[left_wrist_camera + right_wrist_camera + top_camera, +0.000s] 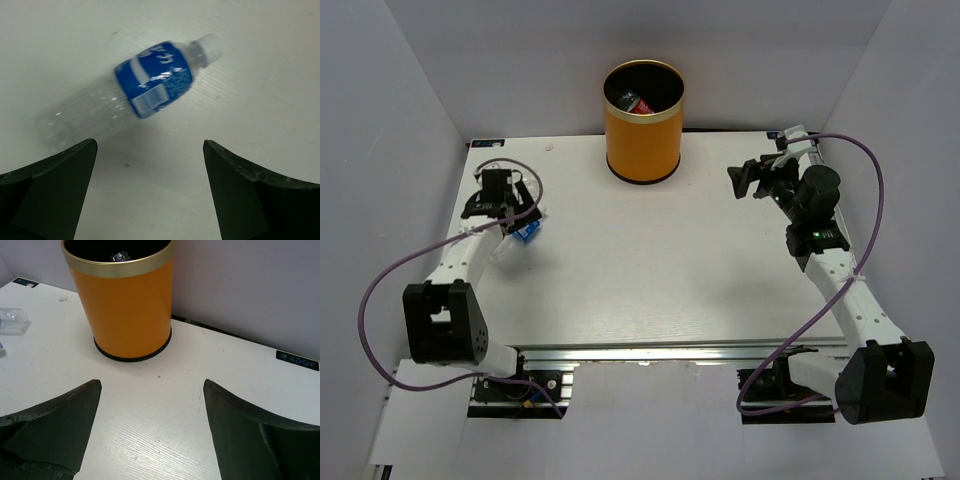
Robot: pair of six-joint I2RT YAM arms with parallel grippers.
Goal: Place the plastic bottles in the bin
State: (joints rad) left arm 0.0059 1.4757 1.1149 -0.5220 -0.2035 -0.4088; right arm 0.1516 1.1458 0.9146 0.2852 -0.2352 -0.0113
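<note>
A clear plastic bottle with a blue label (155, 80) and a white cap lies on its side on the white table. It also shows at the table's left in the top view (525, 233). My left gripper (149, 146) hovers just short of it, open and empty, and is seen from above (512, 213). The orange bin (642, 130) with gold rim bands stands at the back centre. Inside it lies a red-labelled bottle (638, 103). My right gripper (746, 181) is open and empty to the right of the bin, facing it (122, 300) across bare table (151, 386).
Grey walls enclose the table on the left, back and right. A clear bottle end (12, 320) shows at the left edge of the right wrist view. Purple cables loop from both arms near the table's sides.
</note>
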